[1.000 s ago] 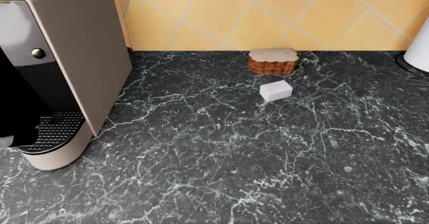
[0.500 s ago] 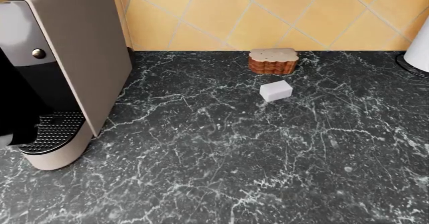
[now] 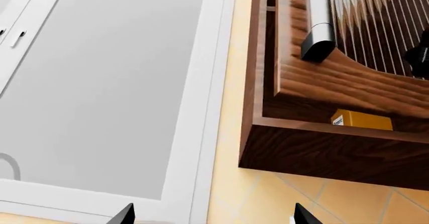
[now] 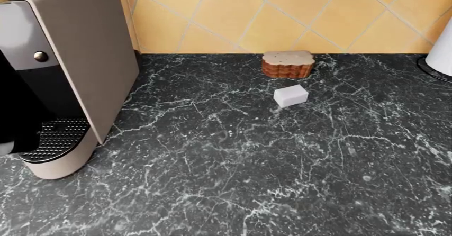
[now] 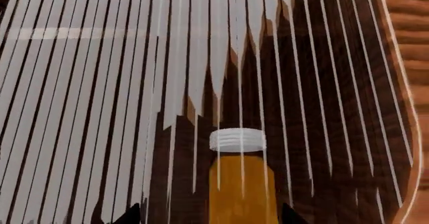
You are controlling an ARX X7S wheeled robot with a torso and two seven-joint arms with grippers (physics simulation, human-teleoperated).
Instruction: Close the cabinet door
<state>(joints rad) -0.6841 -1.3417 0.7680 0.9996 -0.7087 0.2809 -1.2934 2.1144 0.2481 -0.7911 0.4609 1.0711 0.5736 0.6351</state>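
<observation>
The cabinet (image 3: pixel 335 156) is a dark wood wall unit seen from below in the left wrist view. Its door (image 3: pixel 315 78) has a wood frame, ribbed glass and a silver bar handle (image 3: pixel 319 30), and stands out from the cabinet body, ajar. My left gripper (image 3: pixel 213 218) is open below the cabinet, facing the yellow wall, with nothing between its fingertips (image 3: pixel 124 215). My right gripper (image 5: pixel 209 216) is open right up against the door's ribbed glass (image 5: pixel 168 83). An amber bottle (image 5: pixel 240 184) with a white cap shows behind that glass. Neither gripper appears in the head view.
A yellow box (image 3: pixel 362 119) lies inside the cabinet's bottom. A white window frame (image 3: pixel 201 108) stands beside the cabinet. Below, the black marble counter (image 4: pixel 247 167) holds a coffee machine (image 4: pixel 63 72), a brown scalloped block (image 4: pixel 287 64), a white block (image 4: pixel 290 95) and a white object (image 4: pixel 441 51).
</observation>
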